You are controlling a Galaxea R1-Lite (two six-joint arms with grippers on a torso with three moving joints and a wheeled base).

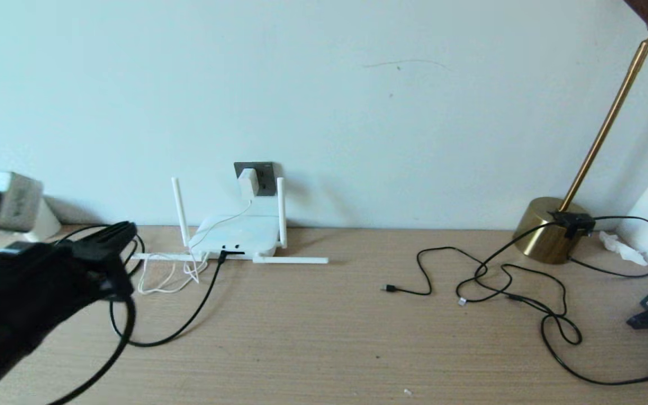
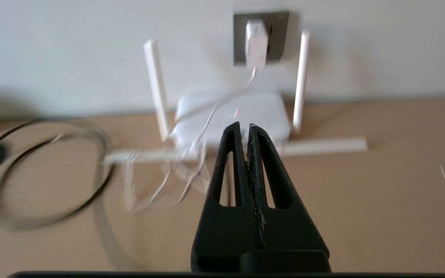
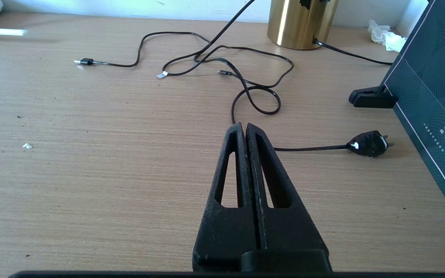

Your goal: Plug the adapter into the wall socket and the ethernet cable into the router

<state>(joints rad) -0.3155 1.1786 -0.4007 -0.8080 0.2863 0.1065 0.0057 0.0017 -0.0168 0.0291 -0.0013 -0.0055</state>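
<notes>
Adapter [image 1: 248, 181] sits in socket [image 1: 256, 178] on wall, above router [image 1: 237, 234]; thin white cord droops to router and loops on table [image 1: 324, 337]. Ethernet cable [image 1: 189, 320] appears plugged into router front port, slack curling left. Both plugs look seated. Handling, est.: adapter light, rigid, smooth; grip on flat sides, not cord. Cable limp, springy; hold at plug body, clip fragile. Left pincer [image 2: 244, 127] clenched, empty, facing router, apart from it. Right pincer [image 3: 242, 126] clenched, empty, over table near lamp cords.
</notes>
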